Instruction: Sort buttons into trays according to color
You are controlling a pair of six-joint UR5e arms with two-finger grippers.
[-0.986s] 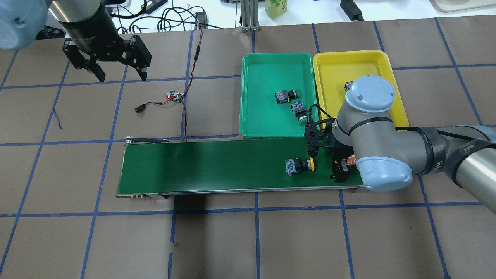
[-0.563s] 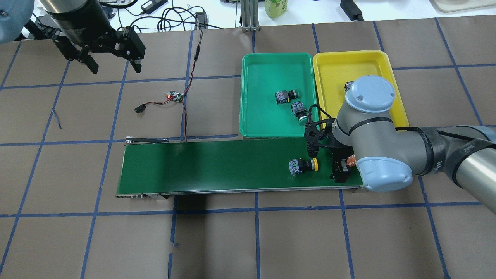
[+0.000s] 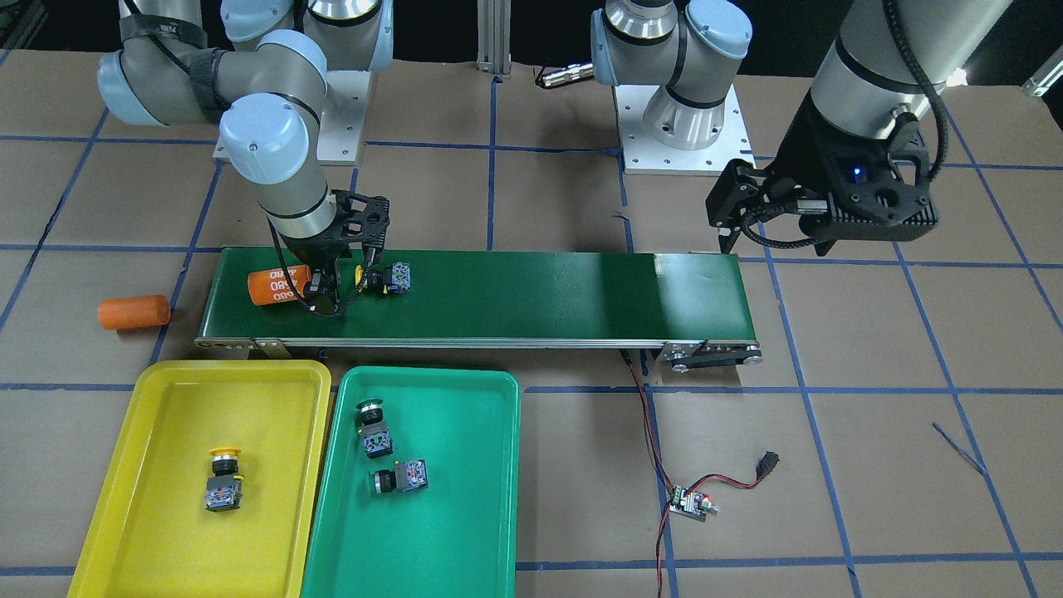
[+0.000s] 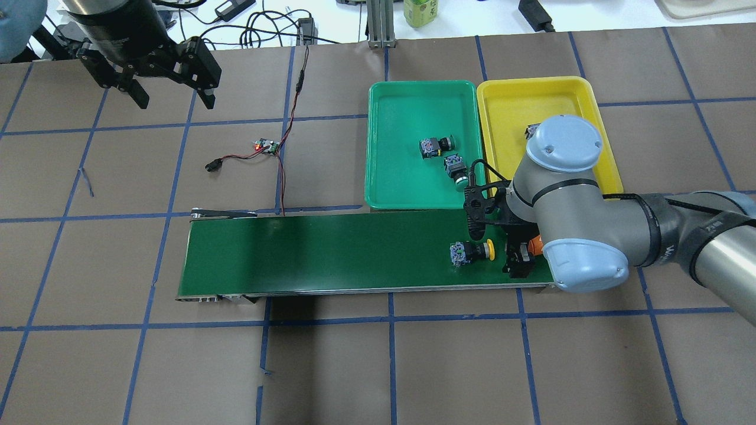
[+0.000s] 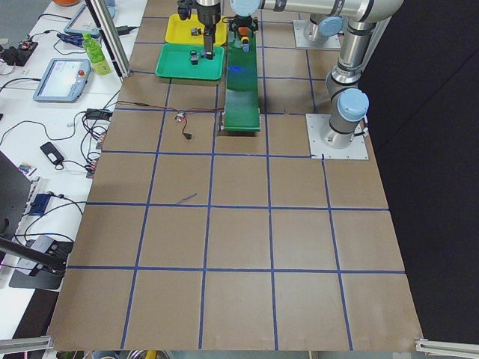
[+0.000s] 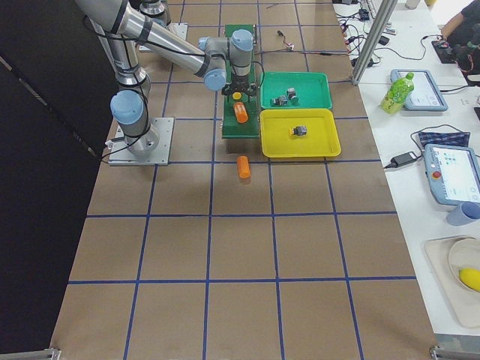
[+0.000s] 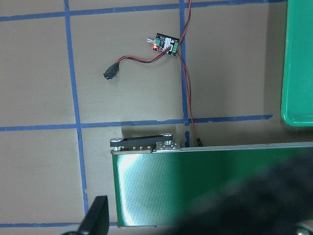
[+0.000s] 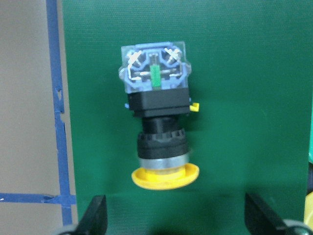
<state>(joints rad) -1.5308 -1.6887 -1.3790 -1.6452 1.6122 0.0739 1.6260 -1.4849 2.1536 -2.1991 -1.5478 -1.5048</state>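
Observation:
A yellow-capped button (image 4: 472,252) lies on its side on the belt, cap toward my right gripper (image 4: 497,245); it also shows in the front view (image 3: 384,278) and the right wrist view (image 8: 159,137). The right gripper (image 8: 178,220) is open, its fingers standing wide apart just past the cap, touching nothing. Two green-capped buttons (image 4: 437,145) (image 4: 458,168) lie in the green tray (image 4: 407,100). A second yellow-capped button (image 3: 224,480) lies on its side in the yellow tray (image 3: 158,531). My left gripper (image 4: 174,97) is open and empty, over the table's far left.
The dark-green conveyor belt (image 4: 325,254) runs in front of the trays. One orange cylinder (image 3: 278,285) lies on the belt under my right wrist, another (image 3: 133,311) on the table beyond the belt's end. A small circuit board with wires (image 4: 267,146) lies near the belt's left end.
The yellow-capped button has travelled right along the belt, closer to my right gripper. My left gripper has moved up and away toward the far-left corner. The right arm has stayed still.

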